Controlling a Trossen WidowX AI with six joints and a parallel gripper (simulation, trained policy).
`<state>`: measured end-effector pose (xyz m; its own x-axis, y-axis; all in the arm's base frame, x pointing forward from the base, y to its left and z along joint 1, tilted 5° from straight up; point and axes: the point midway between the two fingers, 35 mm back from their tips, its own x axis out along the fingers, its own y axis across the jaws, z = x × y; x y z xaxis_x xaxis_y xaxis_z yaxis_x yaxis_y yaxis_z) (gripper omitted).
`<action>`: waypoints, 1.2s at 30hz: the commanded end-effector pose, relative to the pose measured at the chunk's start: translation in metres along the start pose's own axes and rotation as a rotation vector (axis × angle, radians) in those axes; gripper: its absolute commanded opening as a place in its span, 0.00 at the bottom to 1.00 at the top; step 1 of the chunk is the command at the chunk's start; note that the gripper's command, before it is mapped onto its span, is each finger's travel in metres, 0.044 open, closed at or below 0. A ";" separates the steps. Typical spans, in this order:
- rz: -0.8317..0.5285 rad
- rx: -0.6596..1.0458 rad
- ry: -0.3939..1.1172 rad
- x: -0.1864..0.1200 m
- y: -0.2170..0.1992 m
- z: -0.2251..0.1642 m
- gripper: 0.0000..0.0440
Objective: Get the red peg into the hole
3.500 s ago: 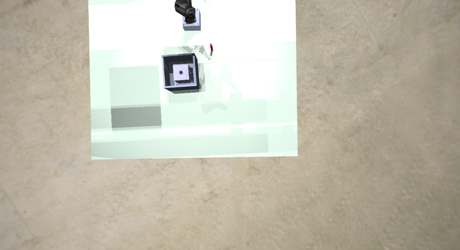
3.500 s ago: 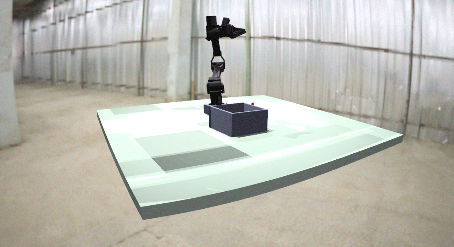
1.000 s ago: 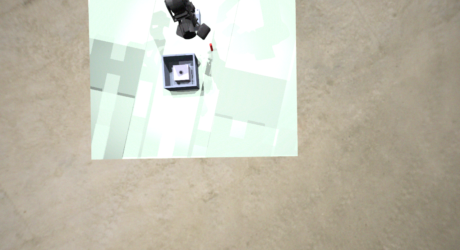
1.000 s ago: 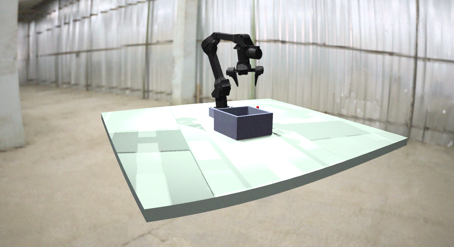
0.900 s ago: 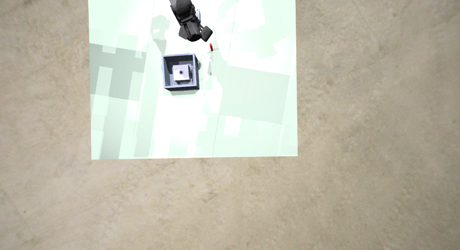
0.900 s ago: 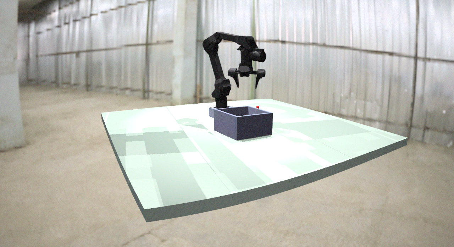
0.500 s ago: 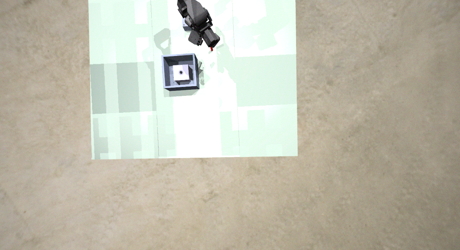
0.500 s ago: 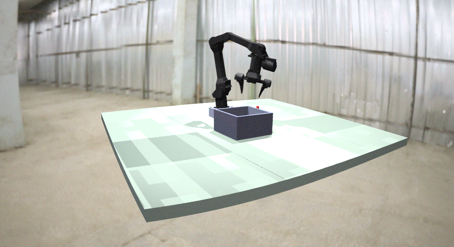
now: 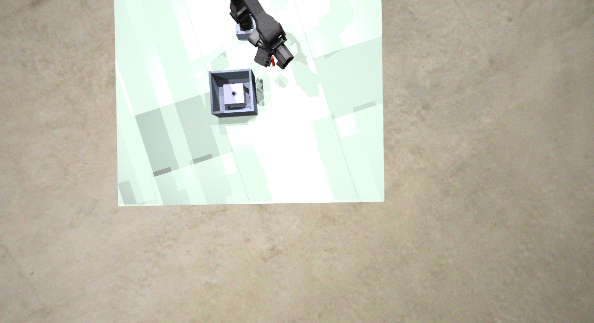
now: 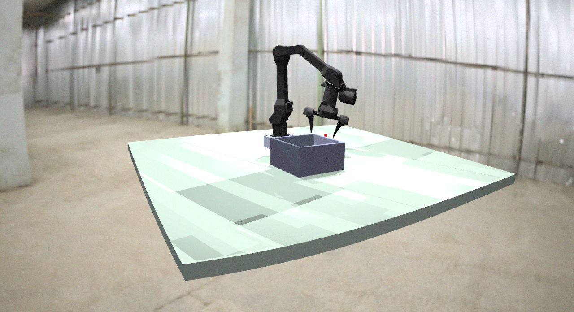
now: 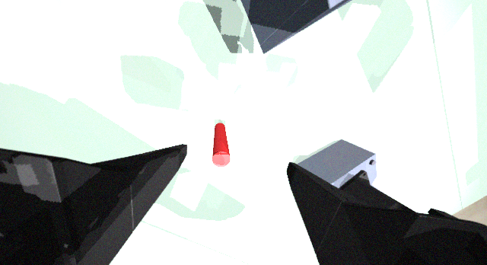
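Note:
The red peg (image 9: 273,61) (image 10: 325,135) (image 11: 221,141) stands upright on the table, to the right of the box in the top view. My gripper (image 10: 322,135) (image 11: 238,158) is open and empty, pointing down above the peg. In the wrist view the peg shows between the fingertips' directions, nearer the left finger, with neither finger touching it. The open blue-grey box (image 9: 234,114) (image 10: 321,159) (image 11: 266,36) stands on the table. Inside it lies the pale plate (image 9: 238,88) with its round hole (image 9: 233,93) empty. The box's walls hide the plate in the exterior view.
The arm's blue-grey base block (image 9: 242,36) (image 10: 267,141) (image 11: 338,158) stands behind the box. The table (image 9: 290,163) (image 10: 381,214) carries pale green and white patches and shadows. The box's high walls stand close to the peg and my gripper.

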<state>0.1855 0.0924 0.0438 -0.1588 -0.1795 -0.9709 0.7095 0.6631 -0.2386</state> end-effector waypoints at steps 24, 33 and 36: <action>-0.064 -0.030 -0.061 0.069 0.001 0.001 0.07; -0.058 -0.034 -0.143 0.040 -0.001 0.020 0.00; -0.055 -0.031 -0.166 0.029 -0.003 0.026 0.00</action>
<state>0.1906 0.0686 0.0077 -0.0998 -0.3230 -0.9411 0.6804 0.6680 -0.3014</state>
